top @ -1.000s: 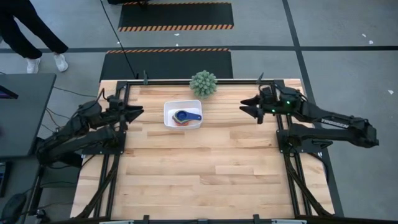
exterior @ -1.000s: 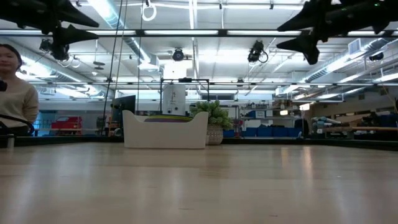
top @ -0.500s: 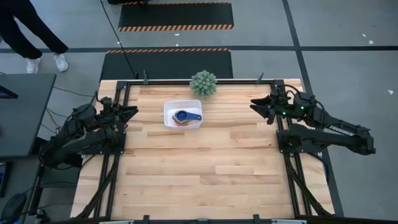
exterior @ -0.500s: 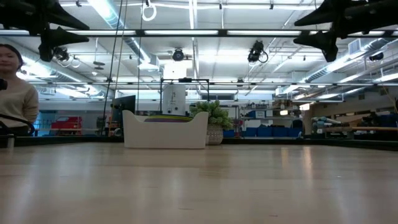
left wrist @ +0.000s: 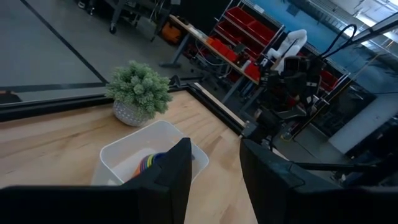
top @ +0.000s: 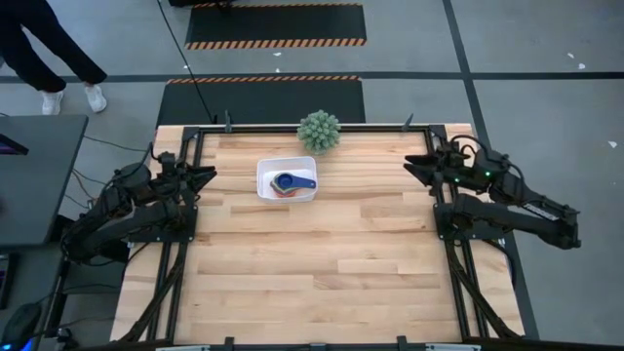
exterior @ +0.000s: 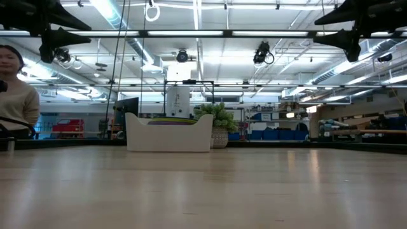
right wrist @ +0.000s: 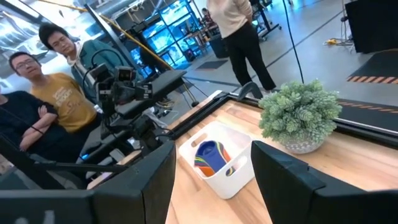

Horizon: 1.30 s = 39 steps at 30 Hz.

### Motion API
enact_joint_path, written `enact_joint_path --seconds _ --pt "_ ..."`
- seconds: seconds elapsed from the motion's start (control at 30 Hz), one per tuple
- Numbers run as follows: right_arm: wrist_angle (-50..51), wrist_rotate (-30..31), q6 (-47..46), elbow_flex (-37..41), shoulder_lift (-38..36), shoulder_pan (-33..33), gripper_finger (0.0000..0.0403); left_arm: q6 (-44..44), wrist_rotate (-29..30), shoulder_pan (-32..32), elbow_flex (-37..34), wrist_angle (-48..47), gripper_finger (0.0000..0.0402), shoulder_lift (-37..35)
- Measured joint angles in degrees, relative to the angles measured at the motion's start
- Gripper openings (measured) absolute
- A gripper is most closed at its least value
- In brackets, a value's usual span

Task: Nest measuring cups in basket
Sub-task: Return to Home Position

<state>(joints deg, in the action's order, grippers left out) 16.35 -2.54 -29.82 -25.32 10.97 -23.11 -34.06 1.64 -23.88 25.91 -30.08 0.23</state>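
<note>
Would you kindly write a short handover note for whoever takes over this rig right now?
Left gripper: open, empty, over the left edge of the table, apart from the basket.
Right gripper: open, empty, over the right edge.
Measuring cups: stacked together inside the white basket, a blue one on top; the basket stands close to the plant.
Done: cups nested and in the basket.
Left: apparently only bringing both arms to their home position.
</note>
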Motion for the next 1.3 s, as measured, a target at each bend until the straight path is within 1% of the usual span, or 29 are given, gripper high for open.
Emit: enact_joint_path --seconds 0.1,0.17,0.47,0.53,0.83,1.0,1.2,1.3 --pt "0.5 0.0 0.0 0.1 -1.0 0.0 0.0216 0.2 0.1 0.0 0.0 0.0 0.0142 0.0" --pt "-0.9 0.0 -0.4 1.2 -1.8 0.0 0.0212 0.2 0.1 0.0 0.0 -0.2 0.0142 0.0" --pt "-10.5 0.0 -6.3 11.6 -9.0 0.0 0.019 -1.6 -0.8 0.0 -0.1 -0.2 0.0142 0.0" --pt "-11.3 0.2 -6.8 13.2 -10.7 0.0 0.0187 -1.7 -0.8 0.0 -0.1 -0.2 0.0141 0.0" --pt "-11.9 0.2 -7.5 15.9 -10.8 0.0 0.0185 -2.8 0.7 0.0 -0.1 -2.6 0.0141 0.0" --pt "-14.1 0.2 -7.7 17.9 -10.7 0.0 0.0185 -3.0 1.1 0.0 -0.1 -4.1 0.0141 0.0" --pt "-15.5 0.2 -8.3 20.1 -10.7 0.0 0.0185 -2.8 1.2 0.0 -0.1 -4.5 0.0141 0.0" --pt "-18.5 0.1 -10.0 22.7 -10.7 0.0 0.0185 -2.8 1.3 0.0 -1.7 -2.9 0.0141 0.0"
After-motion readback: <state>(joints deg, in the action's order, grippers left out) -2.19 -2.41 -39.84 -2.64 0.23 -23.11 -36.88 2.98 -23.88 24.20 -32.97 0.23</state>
